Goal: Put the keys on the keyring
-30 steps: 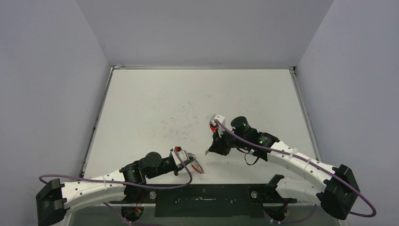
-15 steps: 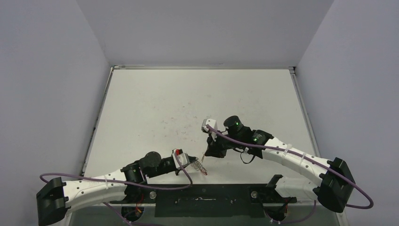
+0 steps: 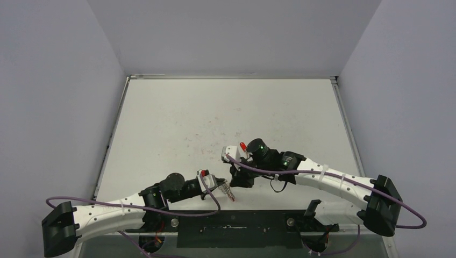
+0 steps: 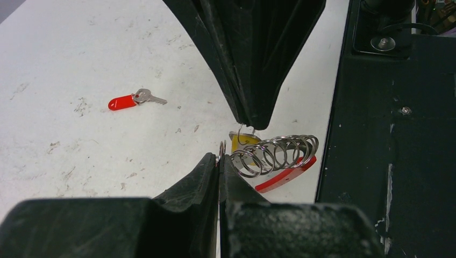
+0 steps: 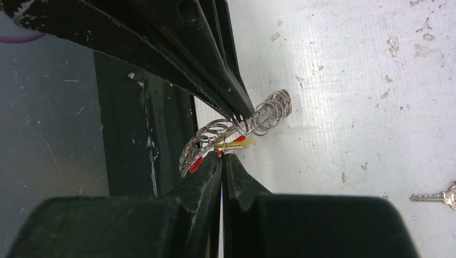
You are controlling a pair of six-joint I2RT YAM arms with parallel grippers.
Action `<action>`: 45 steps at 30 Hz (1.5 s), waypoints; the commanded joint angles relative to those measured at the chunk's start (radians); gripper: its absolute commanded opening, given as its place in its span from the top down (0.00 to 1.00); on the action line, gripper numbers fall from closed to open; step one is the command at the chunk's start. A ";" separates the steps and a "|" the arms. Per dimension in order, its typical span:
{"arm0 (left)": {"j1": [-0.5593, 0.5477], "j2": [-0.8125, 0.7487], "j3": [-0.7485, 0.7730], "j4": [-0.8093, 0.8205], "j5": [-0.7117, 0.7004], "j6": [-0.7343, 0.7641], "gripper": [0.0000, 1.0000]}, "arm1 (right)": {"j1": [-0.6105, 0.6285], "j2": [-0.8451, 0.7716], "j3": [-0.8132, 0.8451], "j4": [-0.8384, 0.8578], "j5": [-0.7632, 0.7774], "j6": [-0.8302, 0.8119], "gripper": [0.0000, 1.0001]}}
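Note:
The keyring [image 4: 275, 153], a silvery wire coil with a red sleeve [image 4: 285, 174], hangs just above the table by the near edge. My left gripper [image 4: 220, 157] is shut on one end of the coil. My right gripper [image 5: 221, 156] reaches in from the opposite side and is shut on the yellow key [image 5: 236, 144], whose yellow head [image 4: 244, 142] sits right against the coil [image 5: 236, 126]. In the top view the two grippers meet at the keyring [image 3: 229, 191]. The red key [image 4: 132, 100] lies flat on the table, apart from both grippers; its red head [image 3: 242, 145] shows beside the right wrist.
The black base plate [image 4: 387, 161] runs along the near table edge just beside the keyring. The white table [image 3: 215, 118] is scuffed, with grey walls on three sides. The red key's silver blade [image 5: 438, 197] shows at the right edge of the right wrist view.
My right gripper has moved left and toward the near edge with the yellow key, up to the keyring. The left gripper has hardly moved, still holding the coil.

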 commanded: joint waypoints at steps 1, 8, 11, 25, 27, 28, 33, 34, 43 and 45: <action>-0.004 0.005 0.048 0.075 0.004 -0.017 1.00 | 0.029 0.004 0.061 0.007 0.071 -0.019 1.00; -0.004 0.019 0.046 0.084 0.025 -0.023 1.00 | 0.065 -0.008 0.071 0.018 0.182 0.008 1.00; -0.004 0.023 0.045 0.089 0.029 -0.024 1.00 | 0.075 -0.004 0.076 0.017 0.204 0.011 1.00; -0.004 0.024 0.046 0.096 0.032 -0.026 1.00 | 0.133 0.040 0.111 0.006 0.273 0.002 1.00; -0.004 0.023 0.045 0.094 0.032 -0.025 1.00 | 0.136 0.045 0.115 0.000 0.295 0.003 1.00; -0.004 0.023 0.045 0.095 0.031 -0.026 1.00 | 0.137 0.047 0.116 -0.003 0.310 0.006 1.00; -0.004 0.018 0.043 0.093 0.032 -0.030 1.00 | 0.140 0.034 0.106 -0.006 0.382 0.017 1.00; -0.004 0.017 0.043 0.093 0.032 -0.029 1.00 | 0.139 0.032 0.103 -0.008 0.393 0.018 1.00; -0.004 0.016 0.042 0.094 0.032 -0.031 1.00 | 0.142 0.017 0.079 -0.013 0.467 0.027 1.00; -0.005 0.015 0.042 0.095 0.032 -0.033 1.00 | 0.142 0.018 0.078 -0.015 0.483 0.030 1.00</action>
